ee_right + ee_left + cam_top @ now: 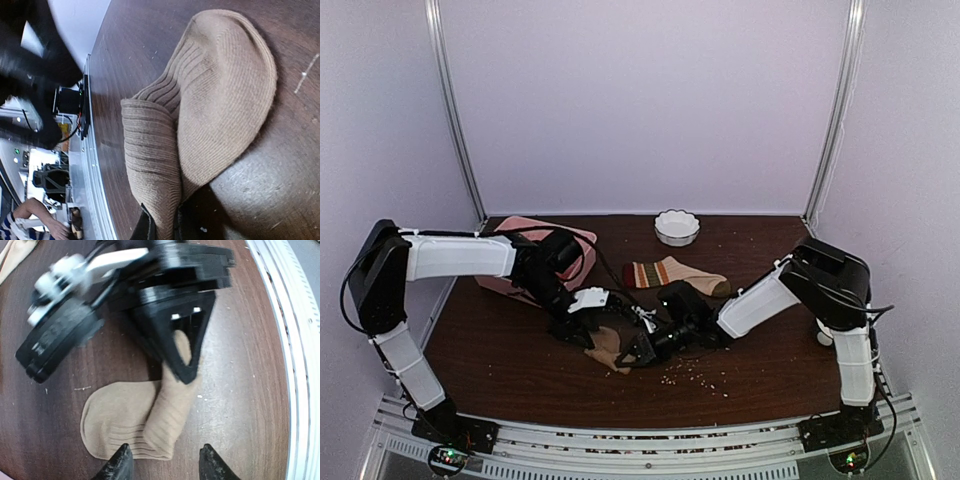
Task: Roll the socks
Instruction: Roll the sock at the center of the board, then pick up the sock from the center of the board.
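Sock (125, 420) lies folded just ahead of my half-open left pincer (165, 465), long axis running away toward my right pincer (165, 227) (clamped on its end).

The left arm (455, 255) rises from its near-left base, folds at the far left and reaches right, its wrist tipped downward near the middle. The left claw (166, 465) points down with its tips parted. The right arm (760, 300) stretches low and leftward from the near right. The right claw (184, 367) is pinched closed on the tan sock (125, 420).
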Action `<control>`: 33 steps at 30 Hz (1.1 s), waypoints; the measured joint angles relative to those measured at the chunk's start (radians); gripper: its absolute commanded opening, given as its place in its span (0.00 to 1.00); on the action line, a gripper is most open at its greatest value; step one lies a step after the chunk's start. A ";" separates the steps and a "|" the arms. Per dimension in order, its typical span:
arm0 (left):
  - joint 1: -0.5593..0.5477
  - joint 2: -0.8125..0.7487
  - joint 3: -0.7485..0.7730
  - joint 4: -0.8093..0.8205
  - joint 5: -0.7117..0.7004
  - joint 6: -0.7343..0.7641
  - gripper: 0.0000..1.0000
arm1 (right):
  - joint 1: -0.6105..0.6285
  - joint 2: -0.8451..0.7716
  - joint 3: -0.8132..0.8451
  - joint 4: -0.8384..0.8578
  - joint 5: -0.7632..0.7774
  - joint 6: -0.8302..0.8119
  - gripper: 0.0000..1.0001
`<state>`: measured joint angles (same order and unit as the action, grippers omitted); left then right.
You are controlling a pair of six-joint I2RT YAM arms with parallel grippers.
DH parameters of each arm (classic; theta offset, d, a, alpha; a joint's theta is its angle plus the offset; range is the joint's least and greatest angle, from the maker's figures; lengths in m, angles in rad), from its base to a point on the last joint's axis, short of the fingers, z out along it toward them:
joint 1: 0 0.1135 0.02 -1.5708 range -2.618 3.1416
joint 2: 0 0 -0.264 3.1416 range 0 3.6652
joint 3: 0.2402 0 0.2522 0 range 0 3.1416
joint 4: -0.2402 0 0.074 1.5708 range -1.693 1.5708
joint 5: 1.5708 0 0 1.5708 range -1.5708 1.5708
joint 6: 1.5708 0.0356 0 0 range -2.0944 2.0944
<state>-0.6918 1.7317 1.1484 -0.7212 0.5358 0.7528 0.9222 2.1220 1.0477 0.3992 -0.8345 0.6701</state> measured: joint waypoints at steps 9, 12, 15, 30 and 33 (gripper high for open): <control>-0.182 -0.020 -0.114 0.106 -0.187 0.051 0.47 | -0.005 0.014 -0.027 0.101 -0.002 0.133 0.00; -0.196 -0.019 -0.131 0.158 -0.270 0.053 0.48 | -0.006 0.014 -0.039 0.133 0.001 0.159 0.00; -0.203 -0.019 -0.146 0.229 -0.351 0.058 0.48 | -0.007 0.014 -0.047 0.158 0.001 0.181 0.00; -0.220 -0.133 -0.242 0.351 -0.488 0.118 0.68 | -0.011 0.029 -0.087 0.302 -0.007 0.278 0.00; -0.221 -0.098 -0.242 0.370 -0.506 0.142 0.68 | -0.018 0.042 -0.095 0.360 -0.025 0.328 0.00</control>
<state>-0.9127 1.6333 0.9066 -0.3508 0.0296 0.8951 0.9047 2.1643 0.9527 0.7589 -0.8593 0.9981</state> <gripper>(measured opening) 0.678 0.076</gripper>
